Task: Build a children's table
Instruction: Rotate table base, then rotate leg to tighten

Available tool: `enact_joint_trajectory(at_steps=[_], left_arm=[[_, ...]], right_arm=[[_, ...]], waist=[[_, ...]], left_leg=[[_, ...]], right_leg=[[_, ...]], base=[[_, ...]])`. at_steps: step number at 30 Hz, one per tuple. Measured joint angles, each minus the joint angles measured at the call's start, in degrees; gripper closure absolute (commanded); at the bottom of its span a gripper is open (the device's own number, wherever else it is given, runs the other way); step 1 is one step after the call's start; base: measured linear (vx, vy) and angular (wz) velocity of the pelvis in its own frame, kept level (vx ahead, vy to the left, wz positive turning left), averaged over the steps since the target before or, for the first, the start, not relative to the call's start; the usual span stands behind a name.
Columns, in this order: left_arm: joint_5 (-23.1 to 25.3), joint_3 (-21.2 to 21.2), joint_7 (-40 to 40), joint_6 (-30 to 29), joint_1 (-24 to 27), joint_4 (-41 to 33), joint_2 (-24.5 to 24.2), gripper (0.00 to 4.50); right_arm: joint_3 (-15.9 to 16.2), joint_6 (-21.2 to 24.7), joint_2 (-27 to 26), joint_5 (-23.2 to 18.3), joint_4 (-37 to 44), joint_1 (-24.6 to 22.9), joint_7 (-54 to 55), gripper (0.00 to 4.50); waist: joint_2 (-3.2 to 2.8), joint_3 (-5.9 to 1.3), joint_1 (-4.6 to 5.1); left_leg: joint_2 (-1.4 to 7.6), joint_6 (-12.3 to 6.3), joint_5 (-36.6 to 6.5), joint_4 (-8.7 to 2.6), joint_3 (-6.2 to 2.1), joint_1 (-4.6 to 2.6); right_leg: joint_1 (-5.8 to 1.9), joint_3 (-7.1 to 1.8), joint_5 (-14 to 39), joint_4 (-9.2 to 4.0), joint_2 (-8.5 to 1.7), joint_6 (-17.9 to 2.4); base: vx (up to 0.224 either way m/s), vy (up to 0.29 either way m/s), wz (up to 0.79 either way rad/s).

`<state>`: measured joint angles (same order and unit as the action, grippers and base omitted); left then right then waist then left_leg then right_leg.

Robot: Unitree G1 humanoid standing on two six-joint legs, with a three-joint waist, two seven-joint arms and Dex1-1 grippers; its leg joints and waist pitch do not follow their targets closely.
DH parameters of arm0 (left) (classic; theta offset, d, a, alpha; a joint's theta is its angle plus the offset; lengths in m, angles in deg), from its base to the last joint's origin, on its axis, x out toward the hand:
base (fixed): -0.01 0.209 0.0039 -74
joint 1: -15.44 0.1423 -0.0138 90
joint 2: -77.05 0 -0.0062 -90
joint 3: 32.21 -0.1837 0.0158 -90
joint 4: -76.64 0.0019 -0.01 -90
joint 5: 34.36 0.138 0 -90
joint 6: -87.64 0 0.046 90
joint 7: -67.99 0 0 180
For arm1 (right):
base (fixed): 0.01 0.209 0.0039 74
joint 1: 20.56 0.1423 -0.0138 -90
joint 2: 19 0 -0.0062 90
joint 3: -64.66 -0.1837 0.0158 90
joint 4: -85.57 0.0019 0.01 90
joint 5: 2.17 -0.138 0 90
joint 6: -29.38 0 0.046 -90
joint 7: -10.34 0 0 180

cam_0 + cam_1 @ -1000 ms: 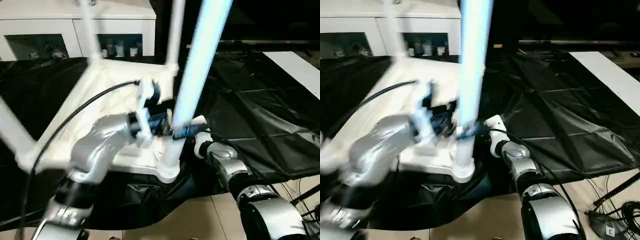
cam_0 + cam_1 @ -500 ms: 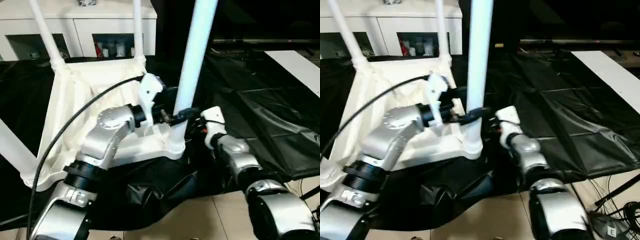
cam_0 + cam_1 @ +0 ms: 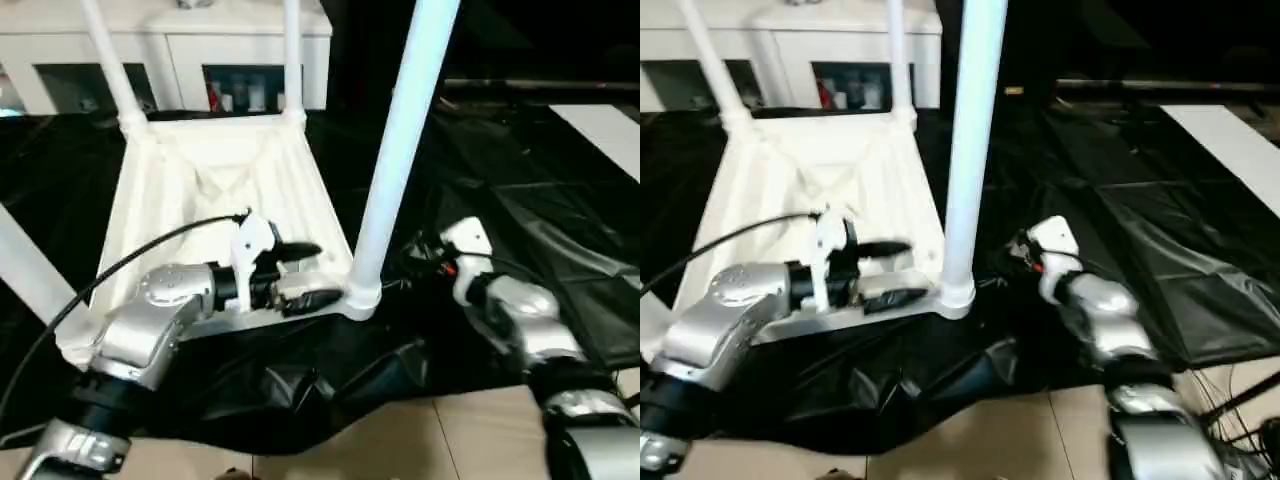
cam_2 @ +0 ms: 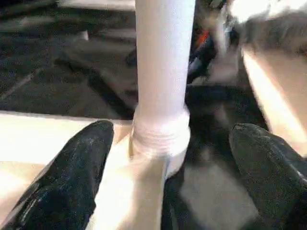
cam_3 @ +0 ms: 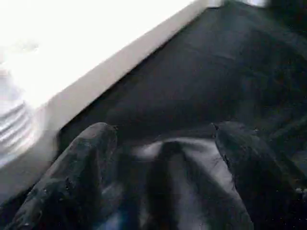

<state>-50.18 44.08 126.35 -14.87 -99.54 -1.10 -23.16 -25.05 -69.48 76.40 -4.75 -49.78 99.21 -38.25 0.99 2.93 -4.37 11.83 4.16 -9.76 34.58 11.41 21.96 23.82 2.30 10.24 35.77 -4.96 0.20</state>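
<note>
No readable text, label, brand, number or sign.
No legible marking shows on any surface in these views.
</note>
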Motion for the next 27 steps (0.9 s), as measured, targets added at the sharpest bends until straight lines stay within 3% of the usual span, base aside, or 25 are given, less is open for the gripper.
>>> enact_joint_trajectory(at_steps=[8,18,27], left_arm=[[4.4,-3.6,2.7,2.4,-5.3,11.1,0.7,0.94],[9.1,-5.7,3.3,5.0,-8.2,19.3,2.2,1.83],[12.3,-6.6,2.6,4.8,-9.8,20.5,2.6,2.51]], right_arm=[[4.7,6.9,5.0,-1.2,15.3,-6.5,-10.9,0.71],[4.9,16.1,6.7,-2.4,26.0,-9.4,-11.7,0.71],[5.8,19.8,6.6,-2.4,31.3,-10.3,-9.4,0.71]], waist=[[-0.50,0.19,-0.57],[-0.81,0.11,-0.70],[-0.95,0.08,-0.70]], left_leg=[[0.00,0.00,0.0,-0.06,-0.01,0.04],[0.00,0.00,0.0,-0.09,-0.02,0.05],[-0.02,0.00,0.0,-0.09,-0.02,-0.01]], right_leg=[[0.06,0.01,0.0,-0.03,0.01,0.0],[0.04,0.03,0.0,-0.10,0.01,0.0],[-0.01,0.02,0.0,-0.10,-0.01,0.0]], base=[[0.000,0.000,0.00],[0.000,0.000,0.00],[0.000,0.000,0.00]])
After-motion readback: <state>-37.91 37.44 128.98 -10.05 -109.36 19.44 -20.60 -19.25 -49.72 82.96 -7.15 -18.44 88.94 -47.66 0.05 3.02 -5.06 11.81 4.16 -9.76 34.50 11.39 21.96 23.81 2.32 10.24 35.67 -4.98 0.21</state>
